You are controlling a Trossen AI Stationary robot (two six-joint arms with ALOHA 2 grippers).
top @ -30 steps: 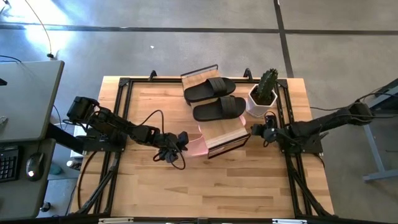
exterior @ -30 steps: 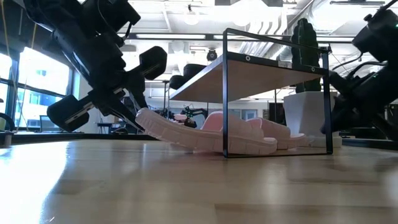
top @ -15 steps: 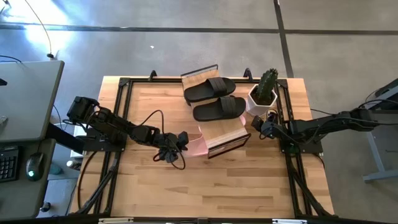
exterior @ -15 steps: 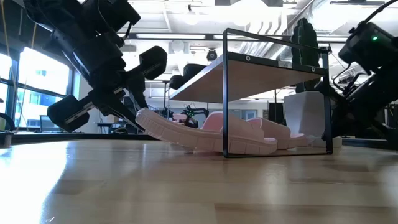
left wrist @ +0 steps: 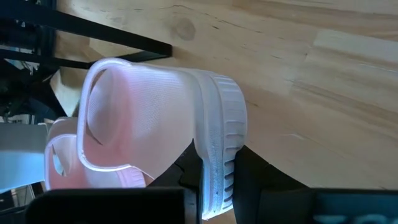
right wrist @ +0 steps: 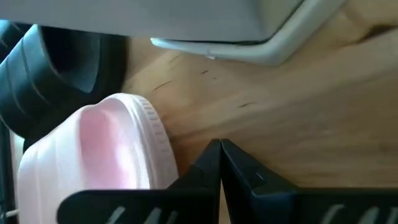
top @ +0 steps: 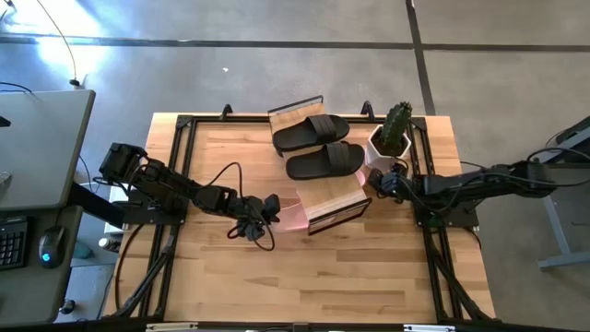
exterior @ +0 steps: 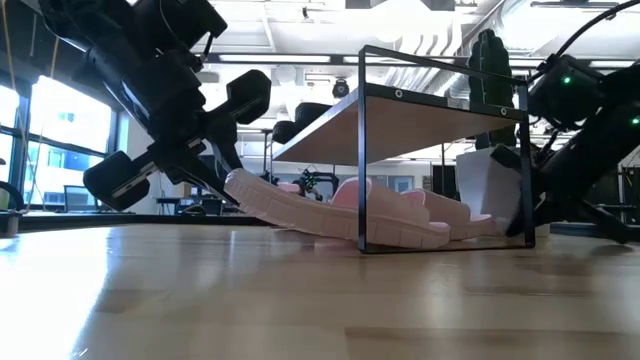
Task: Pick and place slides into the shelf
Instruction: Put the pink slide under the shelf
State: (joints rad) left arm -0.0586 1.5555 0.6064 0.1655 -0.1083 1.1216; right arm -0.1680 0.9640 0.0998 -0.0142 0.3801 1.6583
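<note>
The shelf stands at the table's middle with two black slides on its upper boards. My left gripper sits at the shelf's left end, shut on a pale pink slide. The slide's far end lies under the shelf's upper board. A second pink slide lies on the lower tier. My right gripper is at the shelf's right end, shut, its tips just beside that second slide's rounded end and apart from it. My left gripper pinches the pink slide's sole at its heel end between the two fingers, one on each flat face, away from the strap. The fingers come from the table's left, slanting down. The held end is raised; the far end rests low inside the shelf.
A white pot with a cactus stands right behind my right gripper, at the shelf's far right. A black metal frame borders the table top. Bare wood stretches toward the near edge.
My right gripper has edged a little closer to the pot at the shelf's right end, sinking a little and rolling; it stays shut. My left gripper has kept its hold on the pink slide.
</note>
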